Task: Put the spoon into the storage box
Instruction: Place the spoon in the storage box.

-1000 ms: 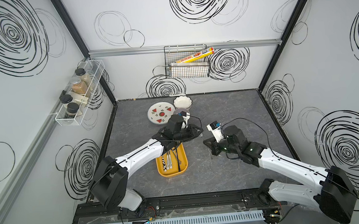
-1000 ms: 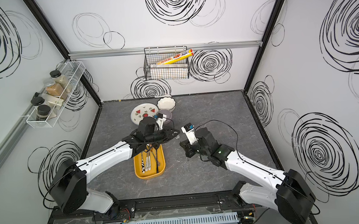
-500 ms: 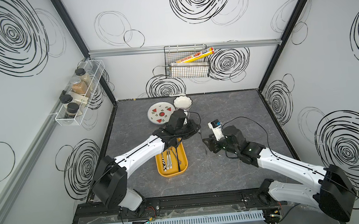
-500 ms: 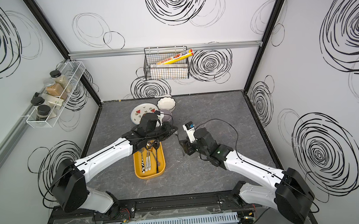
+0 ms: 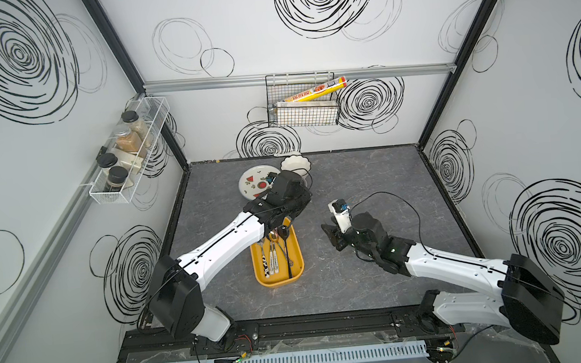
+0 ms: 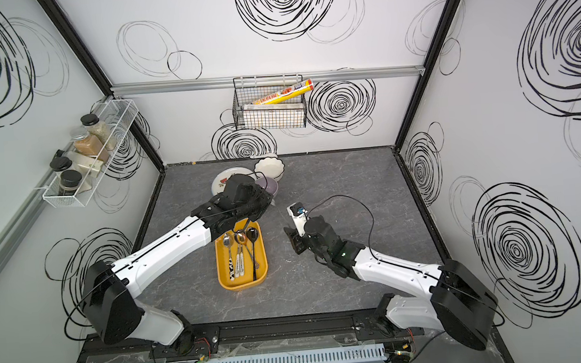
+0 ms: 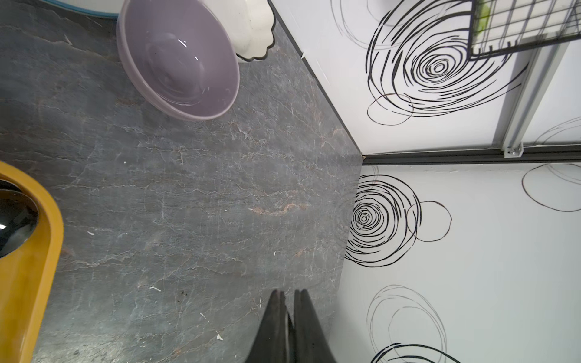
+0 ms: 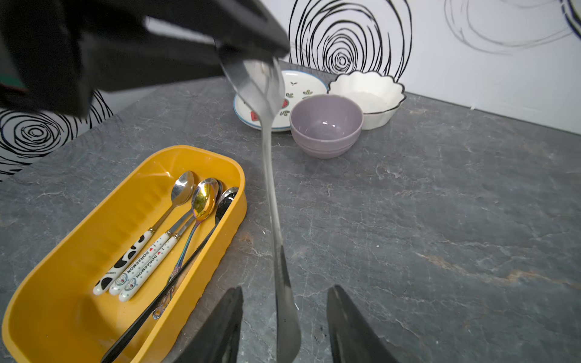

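A plain silver spoon [image 8: 271, 176] hangs tilted in the air, above the table beside the storage box. My left gripper [image 8: 251, 53] is shut on its bowl end; in the left wrist view that gripper [image 7: 287, 294] shows its jaws nearly together. My right gripper [image 8: 284, 290] is open, its fingers [image 8: 226, 317] apart on either side of the spoon's handle tip without touching it; both top views show it [image 5: 330, 234] [image 6: 292, 240] right of the box. The storage box [image 8: 188, 147] [image 5: 279, 283] [image 6: 242, 286] is a mustard-yellow tray holding several spoons.
Behind the box stand a purple bowl [image 8: 325, 125] [image 7: 179, 59], a white scalloped bowl [image 8: 367, 94] and a watermelon-print plate [image 8: 298, 88] [image 5: 252, 183]. A wire basket [image 5: 302, 107] hangs on the back wall, and a jar rack [image 5: 127, 152] on the left wall.
My right gripper has opened and let go of the spoon's handle. The left gripper has closed on the spoon's bowl end and drawn slightly back and left.
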